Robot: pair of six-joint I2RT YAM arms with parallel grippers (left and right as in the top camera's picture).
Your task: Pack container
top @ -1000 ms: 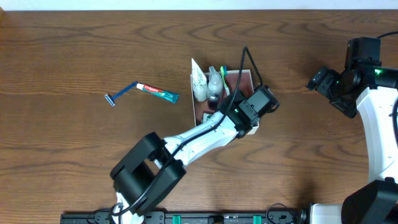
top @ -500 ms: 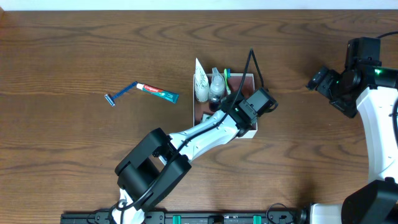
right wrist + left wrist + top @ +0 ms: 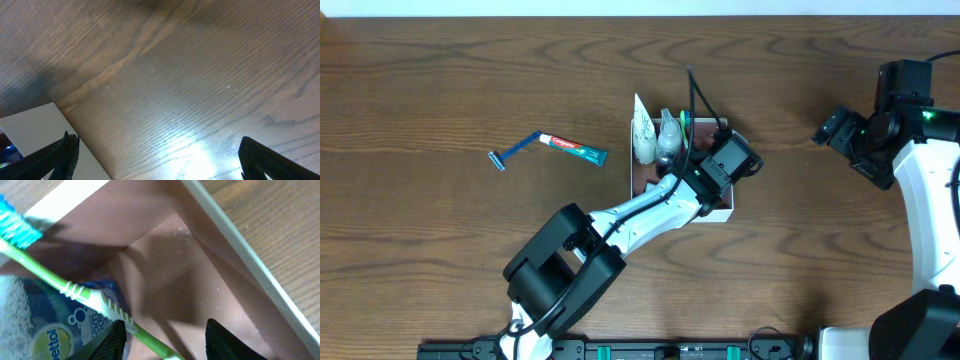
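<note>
Left pincer (image 3: 166, 326) is hanging spread inside the container (image 3: 235, 247), green toothbrush (image 3: 80, 292) unpinched beside one finger. Container is sitting mid-scene on the desk (image 3: 440, 80). Thin walls likely flexing, light; rim near a corner looks best for pinching. Right pincer (image 3: 157, 145) is hovering spread, far right.

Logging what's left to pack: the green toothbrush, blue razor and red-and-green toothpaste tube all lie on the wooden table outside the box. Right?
No. The green toothbrush lies inside the shallow white-walled container, as the left wrist view shows; only the blue razor and red-and-green toothpaste tube lie on the wooden table outside it.
</note>
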